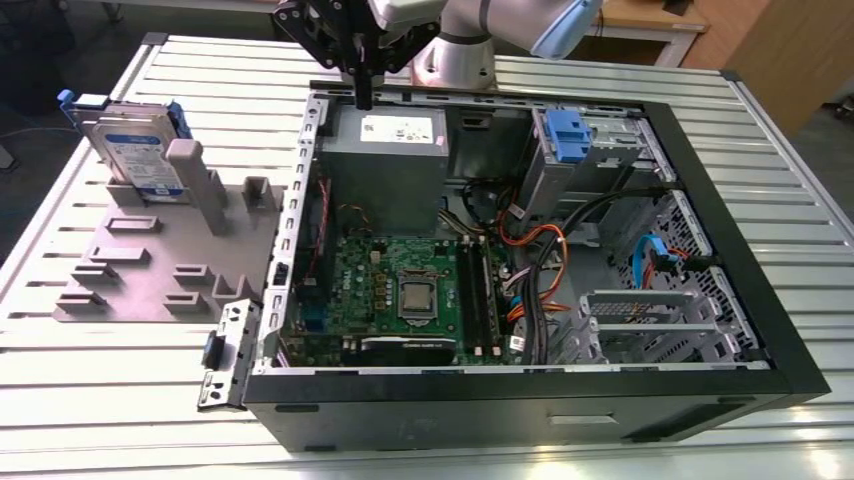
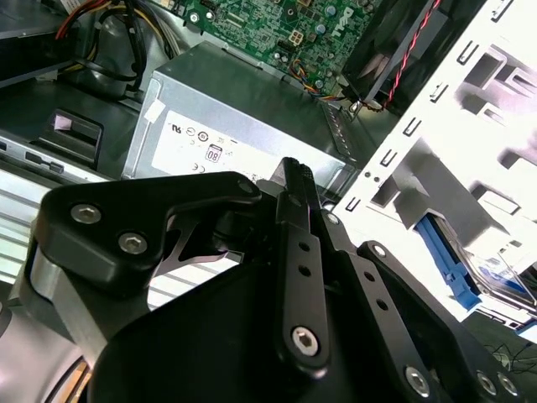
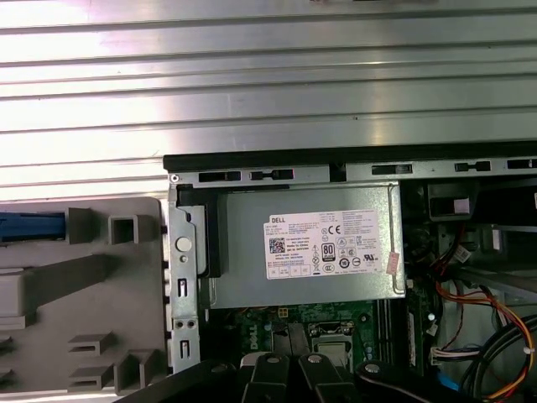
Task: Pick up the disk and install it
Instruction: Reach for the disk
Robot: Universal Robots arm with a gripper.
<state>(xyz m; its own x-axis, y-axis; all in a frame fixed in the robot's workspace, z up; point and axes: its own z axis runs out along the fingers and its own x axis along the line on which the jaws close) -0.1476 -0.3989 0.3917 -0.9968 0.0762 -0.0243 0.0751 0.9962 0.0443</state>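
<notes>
The disk point(image 1: 138, 152) is a silver hard drive with a white-and-blue label and blue side rails. It stands upright in a slot of the grey fixture point(image 1: 147, 270) at the exterior view's left, outside the computer case. In the second wrist view the disk point(image 2: 497, 279) shows past the case wall. My gripper point(image 1: 363, 98) hangs over the case's back edge, above the grey power supply box point(image 1: 387, 140) and well to the right of the disk. In the second wrist view the gripper point(image 2: 298, 170) has its black fingers pressed together, shut on nothing.
The open computer case point(image 1: 747, 300) lies flat on the slatted metal table point(image 1: 80, 400). Inside are a green motherboard point(image 1: 400, 290), bundled cables point(image 1: 547, 260), a blue clip point(image 1: 567, 135) at the drive bay and a metal cage point(image 1: 641, 315).
</notes>
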